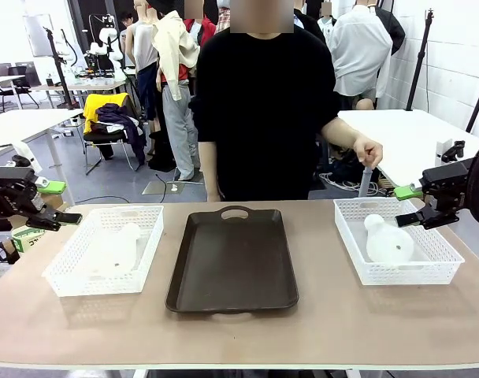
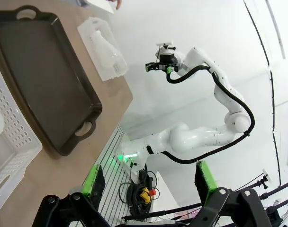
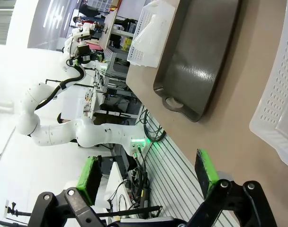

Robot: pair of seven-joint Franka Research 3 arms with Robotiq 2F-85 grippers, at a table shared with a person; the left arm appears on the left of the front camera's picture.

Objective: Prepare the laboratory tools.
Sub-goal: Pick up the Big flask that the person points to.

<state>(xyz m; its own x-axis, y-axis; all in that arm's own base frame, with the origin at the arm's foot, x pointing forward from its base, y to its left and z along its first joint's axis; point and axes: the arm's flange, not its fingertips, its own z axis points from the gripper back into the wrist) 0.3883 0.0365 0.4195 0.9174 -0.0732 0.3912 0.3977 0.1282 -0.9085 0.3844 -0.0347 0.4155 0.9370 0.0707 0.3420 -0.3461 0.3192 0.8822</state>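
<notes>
Two frosted-white conical flasks lie on their sides, one per basket. One flask (image 1: 117, 248) rests in the left white mesh basket (image 1: 66, 272), the other flask (image 1: 388, 239) in the right basket (image 1: 440, 268). My left gripper (image 1: 58, 203) hovers open and empty just outside the left basket's left edge. My right gripper (image 1: 409, 205) hangs open over the right basket's far right corner, above that flask and apart from it. In the left wrist view the open gripper (image 2: 149, 182) points past the table edge. In the right wrist view the gripper (image 3: 148, 177) is likewise open and empty.
A dark brown tray (image 1: 233, 260) lies bare between the baskets. A person in black stands at the far side, one hand (image 1: 368, 151) holding a thin translucent thing above the right basket's far edge. Bare tabletop runs along the front edge.
</notes>
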